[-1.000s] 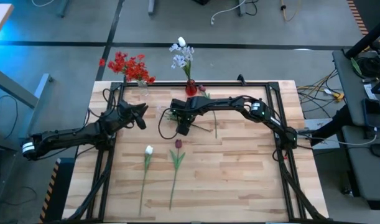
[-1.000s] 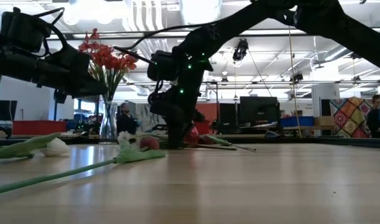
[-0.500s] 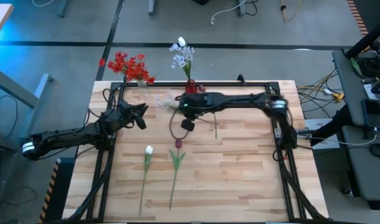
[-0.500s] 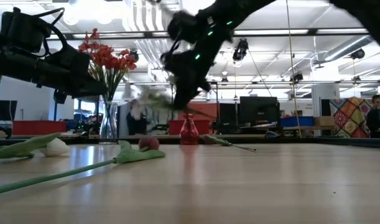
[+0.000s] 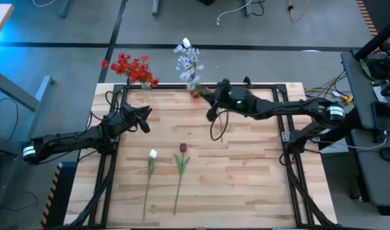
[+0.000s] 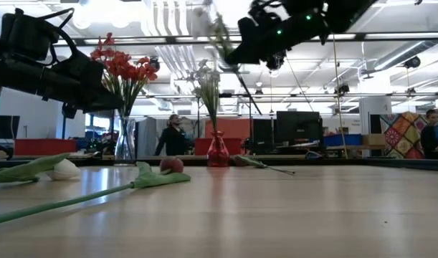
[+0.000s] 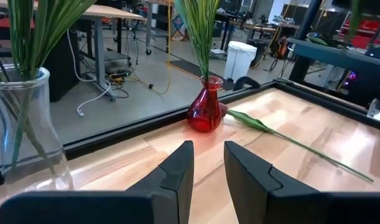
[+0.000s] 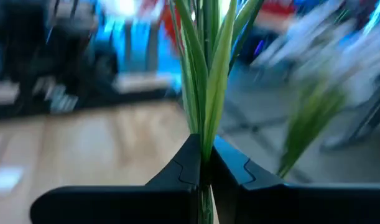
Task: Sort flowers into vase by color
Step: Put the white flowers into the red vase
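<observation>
The wooden counter [image 5: 246,160] fills the middle of the high view, with the flowers spread over it and along its far edge. The right arm reaches from the right toward upper centre; the right gripper [image 5: 210,102] is raised above the counter, its jaws pinched shut on green stems [image 8: 205,74], as the right wrist view shows. The held flower's stem [image 6: 220,39] slants up and left in the low view, its head blurred near the red vase [image 6: 217,152], which stands just left of the gripper in the high view and already carries white and pale-blue sprays [image 5: 187,57]. I judge the stem's lower end must swing over that narrow mouth, long axis near upright. The left gripper [image 5: 143,118] waits at centre left, jaws narrowly parted and empty. At upper left, a clear vase [image 6: 125,140] holds red clusters [image 5: 134,67]. A white bud [image 5: 152,154] and dark red tulip [image 5: 182,148] lie at lower centre, stems pointing toward the bottom edge. One more stem [image 7: 289,140] lies beside the red vase.
</observation>
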`<state>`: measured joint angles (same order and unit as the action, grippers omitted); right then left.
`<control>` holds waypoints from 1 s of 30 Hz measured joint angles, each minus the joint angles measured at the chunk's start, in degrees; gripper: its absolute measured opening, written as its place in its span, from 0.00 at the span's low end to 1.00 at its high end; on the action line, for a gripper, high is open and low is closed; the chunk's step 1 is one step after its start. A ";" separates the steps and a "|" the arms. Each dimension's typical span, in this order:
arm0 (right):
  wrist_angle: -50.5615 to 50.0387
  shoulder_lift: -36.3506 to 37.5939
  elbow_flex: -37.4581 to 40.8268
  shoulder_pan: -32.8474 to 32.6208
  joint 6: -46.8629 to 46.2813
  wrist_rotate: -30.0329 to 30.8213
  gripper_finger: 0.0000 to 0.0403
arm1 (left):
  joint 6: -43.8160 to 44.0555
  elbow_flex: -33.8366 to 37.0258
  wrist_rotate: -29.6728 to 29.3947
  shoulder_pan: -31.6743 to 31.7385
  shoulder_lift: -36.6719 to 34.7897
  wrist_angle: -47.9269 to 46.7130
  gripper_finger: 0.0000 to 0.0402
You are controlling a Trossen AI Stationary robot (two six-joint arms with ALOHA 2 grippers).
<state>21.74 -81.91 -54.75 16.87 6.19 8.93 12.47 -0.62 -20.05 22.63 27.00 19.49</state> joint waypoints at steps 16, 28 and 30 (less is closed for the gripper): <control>37.89 -13.46 0.17 19.46 -9.62 -27.37 0.03 | -1.05 0.00 0.07 0.00 0.02 0.46 0.19; 40.76 -27.03 -11.55 20.66 -9.72 -26.45 0.03 | -1.51 0.00 0.09 0.02 0.07 0.43 0.19; 40.84 -28.09 -12.00 20.66 -9.11 -25.83 0.03 | -1.51 0.00 0.11 0.00 0.07 0.41 0.19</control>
<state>62.58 -110.00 -66.75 37.54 -2.92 -16.90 10.96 -0.62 -19.95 22.63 27.07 19.90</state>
